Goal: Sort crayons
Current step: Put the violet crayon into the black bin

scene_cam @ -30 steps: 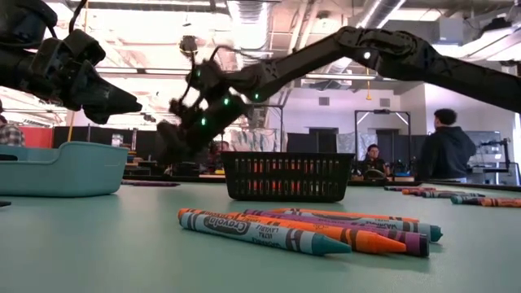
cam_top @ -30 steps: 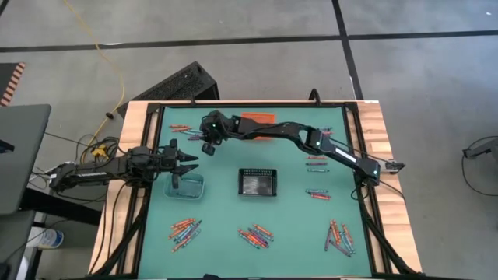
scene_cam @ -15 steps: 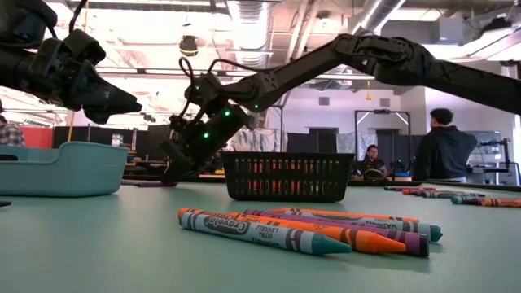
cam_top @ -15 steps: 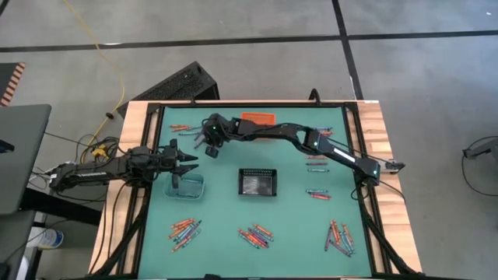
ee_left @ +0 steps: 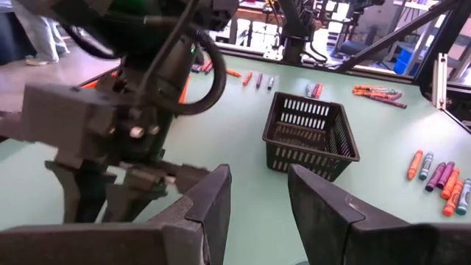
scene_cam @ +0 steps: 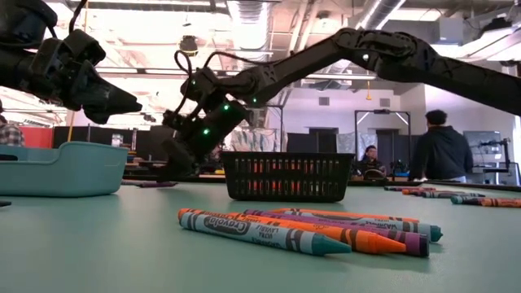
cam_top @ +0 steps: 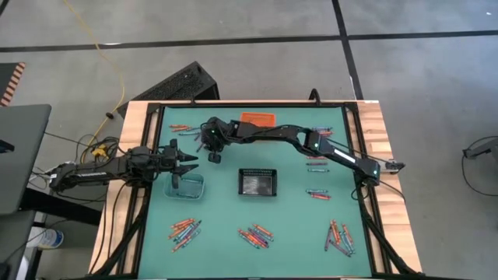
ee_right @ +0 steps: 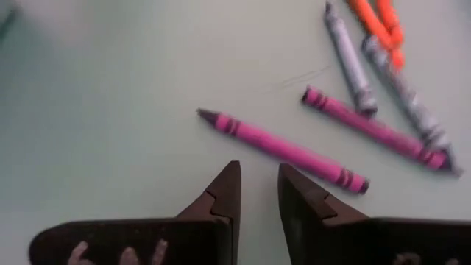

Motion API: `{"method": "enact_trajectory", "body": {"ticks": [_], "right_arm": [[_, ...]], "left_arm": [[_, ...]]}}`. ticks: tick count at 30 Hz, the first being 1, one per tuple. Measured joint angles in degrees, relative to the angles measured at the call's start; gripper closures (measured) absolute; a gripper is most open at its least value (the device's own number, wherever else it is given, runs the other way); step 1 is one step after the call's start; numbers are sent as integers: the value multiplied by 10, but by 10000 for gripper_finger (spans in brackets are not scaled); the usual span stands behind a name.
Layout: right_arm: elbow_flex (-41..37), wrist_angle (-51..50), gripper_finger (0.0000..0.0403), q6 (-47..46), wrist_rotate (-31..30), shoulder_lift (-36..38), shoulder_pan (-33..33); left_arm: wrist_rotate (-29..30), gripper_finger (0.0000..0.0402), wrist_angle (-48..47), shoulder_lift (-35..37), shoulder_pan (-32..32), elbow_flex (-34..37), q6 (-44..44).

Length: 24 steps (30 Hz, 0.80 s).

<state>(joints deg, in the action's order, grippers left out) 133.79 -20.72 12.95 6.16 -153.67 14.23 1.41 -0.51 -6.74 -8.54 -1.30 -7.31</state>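
Observation:
Crayons lie in loose groups on the green table: near the front edge [cam_top: 255, 234], at the right [cam_top: 316, 162] and at the far left [cam_top: 180, 127]. My right gripper [ee_right: 257, 193] reaches across to the far left and slants down, open, nothing between its fingers. A purple crayon [ee_right: 283, 151] lies flat on the table just beyond its fingertips, with grey [ee_right: 349, 62], orange [ee_right: 375, 18] and another purple crayon [ee_right: 375, 129] farther off. My left gripper [ee_left: 257, 199] hovers open above the teal bin [cam_top: 187, 185] at the left.
A black mesh basket [cam_top: 258, 181] stands mid-table and an orange bin [cam_top: 257, 119] at the far edge. More crayon piles lie front left [cam_top: 184, 228] and front right [cam_top: 339, 237]. People stand in the room beyond the table [scene_cam: 444, 155].
My right gripper has rolled about its own axis and tipped down, its fingertips sinking toward the table beside the far-left crayons. No crayon has moved.

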Motion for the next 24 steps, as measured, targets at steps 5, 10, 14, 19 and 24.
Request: {"method": "enact_trajectory", "body": {"ticks": [5,10,14,19,24], "right_arm": [[7,-53,317,77,0,28,-8],[12,-81,317,159,-13,44,-11],[10,-65,315,180,-17,44,-11],[9,-28,280,220,-16,33,-20],[10,44,209,226,-15,14,-26]], "left_arm": [[0,276,0,0,0,0,0],[1,276,0,0,0,0,0],[1,276,0,0,0,0,0],[0,276,0,0,0,0,0],[1,276,0,0,0,0,0]]}}
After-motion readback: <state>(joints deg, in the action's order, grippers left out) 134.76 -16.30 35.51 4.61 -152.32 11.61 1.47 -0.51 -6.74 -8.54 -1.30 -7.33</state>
